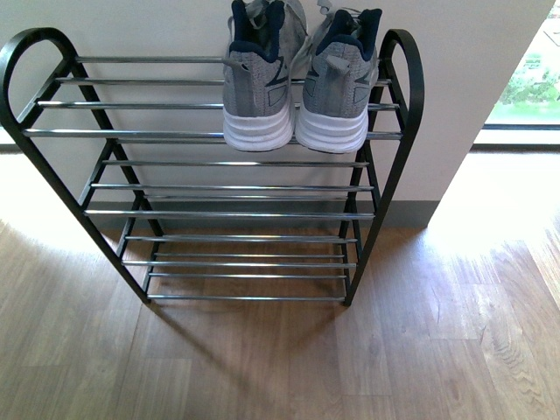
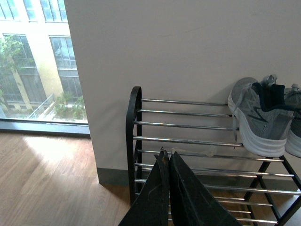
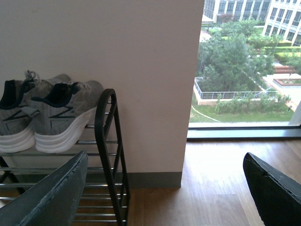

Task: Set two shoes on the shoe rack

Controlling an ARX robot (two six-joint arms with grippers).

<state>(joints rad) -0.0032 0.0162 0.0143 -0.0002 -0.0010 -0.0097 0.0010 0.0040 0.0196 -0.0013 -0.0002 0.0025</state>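
Note:
Two grey sneakers with white soles stand side by side on the top shelf of the shoe rack point(image 1: 157, 133), at its right end, heels toward me: the left shoe point(image 1: 257, 83) and the right shoe point(image 1: 337, 87). The left wrist view catches the rack point(image 2: 133, 122), one shoe point(image 2: 261, 120) and part of the other; my left gripper point(image 2: 165, 157) is shut and empty, in front of the rack's left end. Both shoes point(image 3: 56, 113) sit beside the rack's arched end point(image 3: 104, 122) in the right wrist view. My right gripper point(image 3: 164, 188) hangs open and empty beside that end.
The rack stands against a white wall point(image 1: 175, 26) on a wooden floor point(image 1: 280, 367). Windows point(image 1: 529, 79) reach the floor on both sides of the wall. The lower shelves point(image 1: 236, 213) hold nothing.

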